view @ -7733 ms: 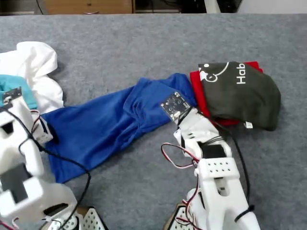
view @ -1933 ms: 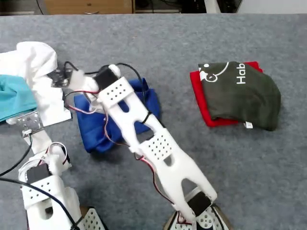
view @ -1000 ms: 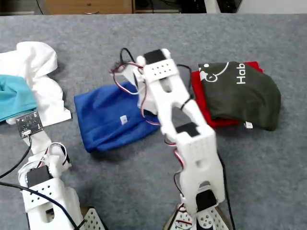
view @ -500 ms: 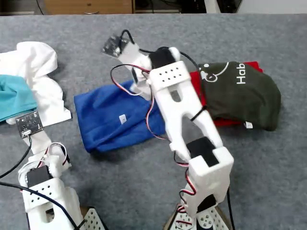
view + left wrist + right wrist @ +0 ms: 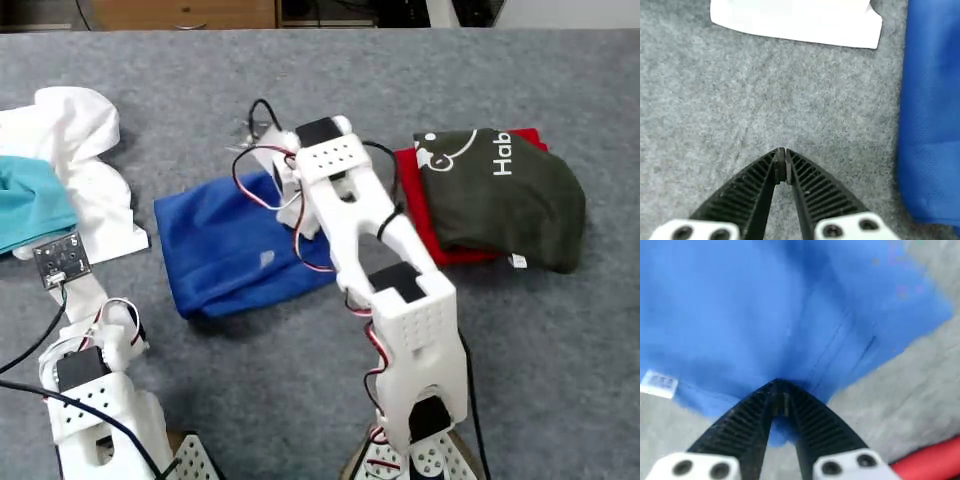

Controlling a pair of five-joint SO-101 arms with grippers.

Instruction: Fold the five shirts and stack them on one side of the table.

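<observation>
Blue shirt [image 5: 235, 255] lies folded into a rough rectangle near the middle of the bench [image 5: 560, 350], flat on the grey, carpet-like covering. The right arm stretches from the near edge over the end of that shirt that faces the red one. Its end effector [image 5: 781, 407] is closed, tips together and down on the blue fabric close to the shirt's edge. I cannot tell whether any cloth is pinched between them. A small white tag [image 5: 659, 382] shows on the shirt close by.

On the right arm's side of the bench a folded dark grey shirt [image 5: 500, 195] sits on top of a folded red shirt [image 5: 415, 200], whose edges poke out from under it.

On the left arm's side a white shirt [image 5: 75, 150] lies crumpled and unfolded, with a teal shirt [image 5: 30, 200] on it at the bench's edge. The left end effector [image 5: 781, 167] is closed with nothing in it, over bare covering between the white shirt's edge and the blue shirt.

Beyond the far edge of the bench stands a piece of wooden furniture [image 5: 180, 12].
</observation>
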